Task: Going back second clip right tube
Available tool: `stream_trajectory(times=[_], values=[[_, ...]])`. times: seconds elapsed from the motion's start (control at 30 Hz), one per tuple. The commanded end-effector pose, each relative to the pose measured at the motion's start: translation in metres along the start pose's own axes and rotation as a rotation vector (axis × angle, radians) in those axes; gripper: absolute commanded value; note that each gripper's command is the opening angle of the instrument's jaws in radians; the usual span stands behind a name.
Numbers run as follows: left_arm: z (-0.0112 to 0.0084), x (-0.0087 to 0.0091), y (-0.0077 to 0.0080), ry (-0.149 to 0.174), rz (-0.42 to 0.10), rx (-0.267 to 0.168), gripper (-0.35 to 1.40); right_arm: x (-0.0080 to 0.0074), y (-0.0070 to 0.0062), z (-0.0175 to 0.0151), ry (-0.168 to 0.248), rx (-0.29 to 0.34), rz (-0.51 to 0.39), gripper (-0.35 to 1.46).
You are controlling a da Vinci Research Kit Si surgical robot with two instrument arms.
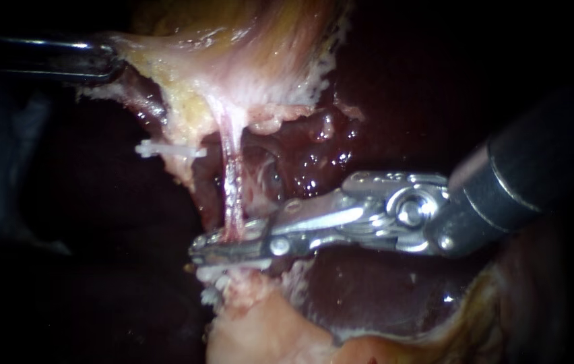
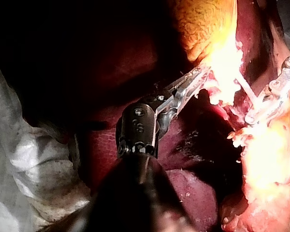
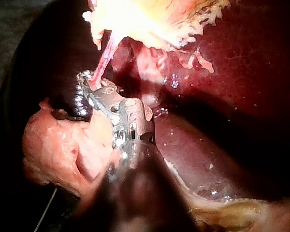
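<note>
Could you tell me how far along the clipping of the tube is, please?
Done: one white clip sits on tissue beside the tube. In hand: the left instrument has its jaws holding the tissue taut; the right instrument has its tip at the tube's lower end. Left, probably: placing a second clip there.

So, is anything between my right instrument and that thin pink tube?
Nothing visible does. The right instrument has its tip right at the thin pink tube, low on its span. The white clip sits off to one side on the tissue edge, clear of the tip.
</note>
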Motion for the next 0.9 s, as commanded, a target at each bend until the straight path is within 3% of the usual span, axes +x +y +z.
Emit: stream_trajectory(times=[0.03, 0.07, 0.2, 0.27, 0.33, 0.47, 0.63, 0.9], values=[[0.0000, 0.0000, 0.0000, 0.000, 0.000, 0.000, -0.35, 0.0000, 0.0000, 0.0000, -0.001, 0.007, 0.015, -0.35], [0.0000, 0.0000, 0.0000, 0.000, 0.000, 0.000, -0.35, 0.0000, 0.0000, 0.0001, 0.003, 0.024, 0.038, -0.33], [0.0001, 0.0001, 0.0000, 0.000, 0.000, 0.000, -0.35, -0.0008, 0.0004, 0.0005, 0.036, 0.067, 0.024, 0.26], [0.0001, 0.0001, 0.0000, 0.000, 0.000, 0.000, -0.35, -0.0013, 0.0009, 0.0008, 0.057, 0.075, 0.014, 0.38], [0.0001, 0.0000, 0.0000, 0.001, 0.000, 0.000, -0.35, -0.0017, 0.0015, 0.0009, 0.070, 0.063, 0.008, 0.42], [0.0001, 0.0000, 0.0000, 0.001, 0.001, 0.000, -0.35, -0.0021, 0.0026, 0.0006, 0.080, 0.029, -0.099, 0.44], [0.0001, -0.0001, 0.0000, 0.001, 0.001, 0.001, -0.35, -0.0024, 0.0035, -0.0004, 0.041, -0.102, -0.298, 0.49], [0.0001, -0.0001, 0.0000, 0.001, 0.001, 0.001, -0.35, -0.0031, 0.0034, -0.0039, 0.031, -0.158, -0.438, 0.49]])
